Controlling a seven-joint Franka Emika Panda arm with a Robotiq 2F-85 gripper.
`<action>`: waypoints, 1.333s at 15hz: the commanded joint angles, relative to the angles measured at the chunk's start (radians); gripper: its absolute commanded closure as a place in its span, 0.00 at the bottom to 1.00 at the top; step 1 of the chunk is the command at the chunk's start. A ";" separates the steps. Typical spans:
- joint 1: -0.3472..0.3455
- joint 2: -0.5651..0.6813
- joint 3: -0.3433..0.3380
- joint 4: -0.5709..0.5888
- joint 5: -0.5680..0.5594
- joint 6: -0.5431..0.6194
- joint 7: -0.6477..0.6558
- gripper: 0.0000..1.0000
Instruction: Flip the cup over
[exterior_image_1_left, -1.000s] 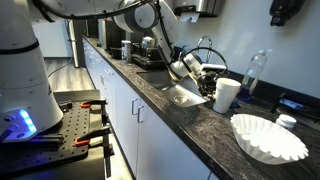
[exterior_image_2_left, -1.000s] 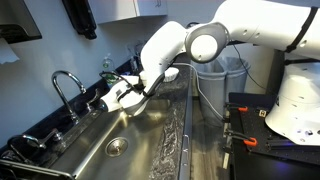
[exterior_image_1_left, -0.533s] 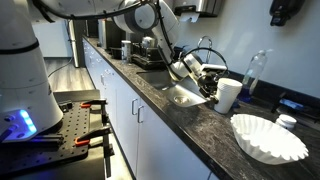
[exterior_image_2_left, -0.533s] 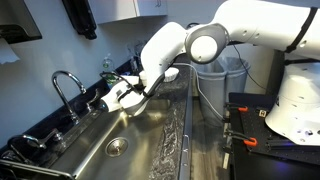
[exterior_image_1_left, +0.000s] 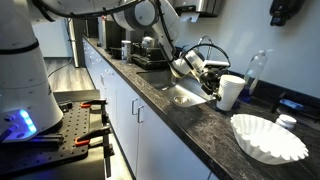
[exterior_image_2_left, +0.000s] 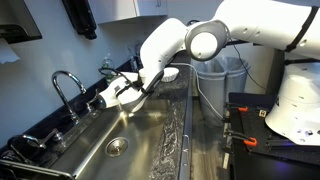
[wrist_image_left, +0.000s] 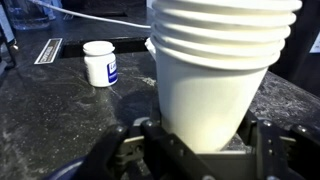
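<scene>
Since the white tapered cup (wrist_image_left: 222, 70) is clamped at its narrow end by the pincer (wrist_image_left: 207, 142), it could be squeezed out when tilted.

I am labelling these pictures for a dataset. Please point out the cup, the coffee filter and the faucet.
cup (wrist_image_left: 212, 100), wrist view, middle of its side wall.
coffee filter (exterior_image_1_left: 268, 138), an exterior view, its fluted inner wall.
faucet (exterior_image_2_left: 66, 73), an exterior view, top of its arched spout.

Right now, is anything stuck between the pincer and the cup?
No, nothing visible. The pincer is shut right on the cup, gripping it from both sides. The little white jar stands off to the side on the counter.
</scene>
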 joint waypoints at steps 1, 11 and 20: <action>-0.026 -0.083 0.014 -0.053 0.057 0.036 0.017 0.54; -0.133 -0.182 0.040 -0.122 0.211 0.334 -0.020 0.54; -0.189 -0.310 0.042 -0.274 0.294 0.610 -0.078 0.54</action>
